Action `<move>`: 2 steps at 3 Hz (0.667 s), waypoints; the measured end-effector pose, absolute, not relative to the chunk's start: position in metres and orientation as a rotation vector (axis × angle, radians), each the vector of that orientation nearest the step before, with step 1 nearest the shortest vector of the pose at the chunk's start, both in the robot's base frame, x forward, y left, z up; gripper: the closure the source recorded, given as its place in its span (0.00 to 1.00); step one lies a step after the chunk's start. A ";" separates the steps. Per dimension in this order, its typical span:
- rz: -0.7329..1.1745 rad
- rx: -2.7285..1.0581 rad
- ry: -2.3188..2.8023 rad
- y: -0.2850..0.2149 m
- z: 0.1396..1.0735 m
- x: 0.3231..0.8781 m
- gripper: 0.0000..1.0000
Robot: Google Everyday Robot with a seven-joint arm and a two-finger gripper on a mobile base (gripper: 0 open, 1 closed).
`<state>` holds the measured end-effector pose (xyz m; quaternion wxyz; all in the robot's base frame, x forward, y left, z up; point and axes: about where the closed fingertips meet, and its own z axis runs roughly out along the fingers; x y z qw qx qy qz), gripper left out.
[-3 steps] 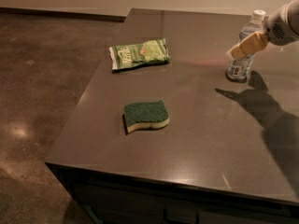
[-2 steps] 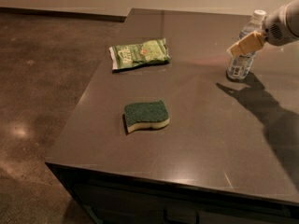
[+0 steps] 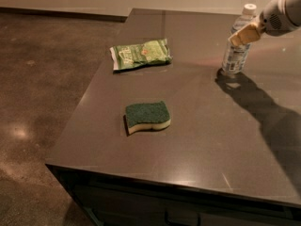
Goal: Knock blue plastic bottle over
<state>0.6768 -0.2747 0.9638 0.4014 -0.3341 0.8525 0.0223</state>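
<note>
Smooth, faintly glossy dark stone-like worktop [image 3: 202, 131]. Clear, shiny blue plastic bottle [image 3: 235, 55] by its far right edge, matt beige gripper [image 3: 242, 35] at its shoulder. Rough green-topped sponge [image 3: 146, 117]; crinkly, glossy green packet [image 3: 140, 54].

**Arm and gripper, camera view.** The arm [image 3: 290, 4] is extending into the upper right corner of the view from the right edge. Its pale grey wrist segment [image 3: 275, 19] is sloping down and to the left. The gripper [image 3: 243, 35], cream-coloured, is projecting from the end of that segment and pointing down-left, its tip sitting lower than the wrist. It is hanging clear above the surface below. Only this last stretch of the arm is showing; the rest is lying outside the frame.
</note>
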 end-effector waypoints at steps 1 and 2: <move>-0.031 -1.000 2.181 -0.258 0.975 0.671 0.96; -0.186 -1.224 2.257 -0.236 0.969 0.666 1.00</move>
